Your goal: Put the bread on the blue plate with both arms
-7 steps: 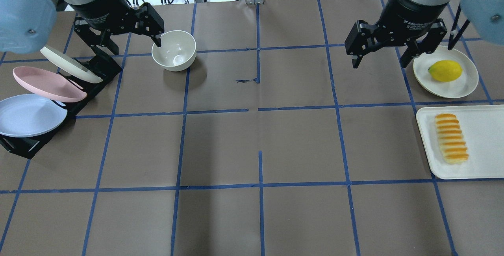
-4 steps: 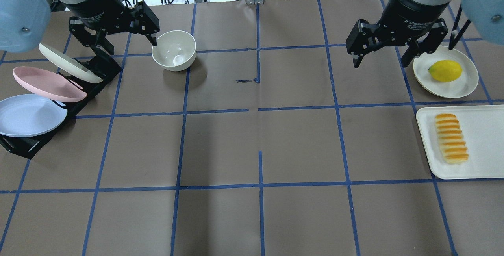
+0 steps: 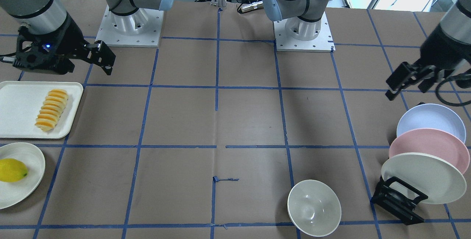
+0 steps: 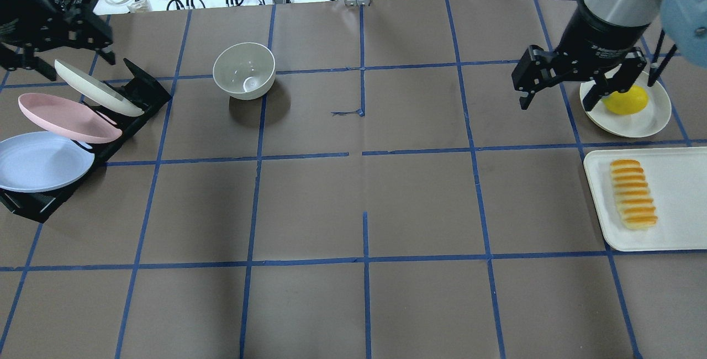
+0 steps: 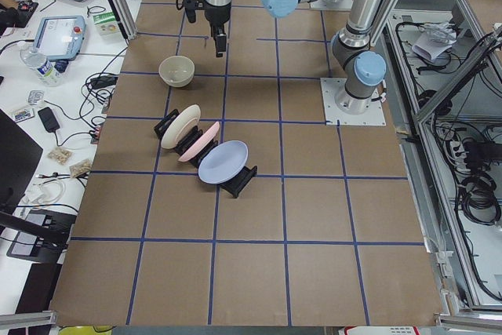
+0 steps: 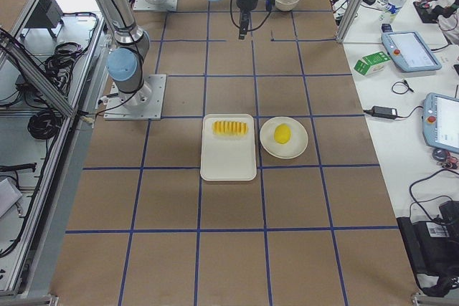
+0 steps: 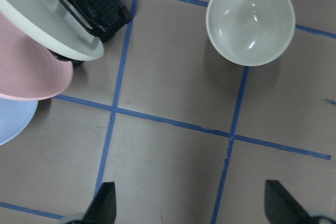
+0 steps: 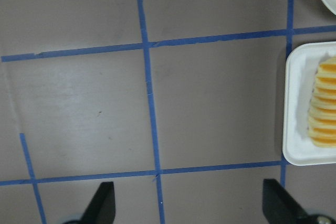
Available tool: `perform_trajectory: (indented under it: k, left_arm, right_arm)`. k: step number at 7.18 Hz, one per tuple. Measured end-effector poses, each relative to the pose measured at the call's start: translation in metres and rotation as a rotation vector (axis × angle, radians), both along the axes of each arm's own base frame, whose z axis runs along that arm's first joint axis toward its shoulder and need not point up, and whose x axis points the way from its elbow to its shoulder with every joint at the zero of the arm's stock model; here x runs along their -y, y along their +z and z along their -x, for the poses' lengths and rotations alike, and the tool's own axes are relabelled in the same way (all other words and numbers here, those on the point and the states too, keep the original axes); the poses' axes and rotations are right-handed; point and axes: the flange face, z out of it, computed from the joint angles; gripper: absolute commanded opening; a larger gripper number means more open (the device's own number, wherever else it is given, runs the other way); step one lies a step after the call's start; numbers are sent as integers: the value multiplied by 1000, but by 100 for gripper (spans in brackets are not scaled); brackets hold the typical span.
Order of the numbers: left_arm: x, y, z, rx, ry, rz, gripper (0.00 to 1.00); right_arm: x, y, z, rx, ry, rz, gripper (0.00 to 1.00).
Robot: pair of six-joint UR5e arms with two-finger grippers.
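The bread (image 4: 633, 194) is a ridged yellow-orange loaf lying on a white tray (image 4: 682, 226) at the right; it also shows in the right wrist view (image 8: 324, 103). The blue plate (image 4: 41, 161) leans in a black rack (image 4: 144, 89) at the far left, nearest of three plates, and its edge shows in the left wrist view (image 7: 13, 121). My left gripper (image 4: 82, 67) is open and empty above the rack's far end. My right gripper (image 4: 555, 106) is open and empty, beside the lemon plate and well above the table, back from the tray.
A pink plate (image 4: 66, 119) and a cream plate (image 4: 99, 89) lean in the same rack behind the blue one. A white bowl (image 4: 244, 70) stands right of the rack. A lemon (image 4: 627, 100) lies on a cream plate (image 4: 640, 124) behind the tray.
My left gripper has moved left, away from the bowl, to above the rack's far end. My right gripper has shifted right, towards the lemon plate. Both stay open.
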Motion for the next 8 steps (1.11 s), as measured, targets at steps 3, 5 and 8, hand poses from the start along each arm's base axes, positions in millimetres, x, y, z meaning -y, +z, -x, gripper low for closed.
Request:
perform_trajectory:
  k: [3,5,8]
  left_arm:
    - [-25,-33,-154,3,157,-30,100]
    - [-26,-69,-225,66,257,-22,100]
    - [-29,-153,-276,64,497,-143,100]
  right_arm:
    - [2,-66,107,-65,1,48,100]
    - [-17,-116,151,-98,-21,55,100]
    - [-20,-181,198,-148,-42,99,100]
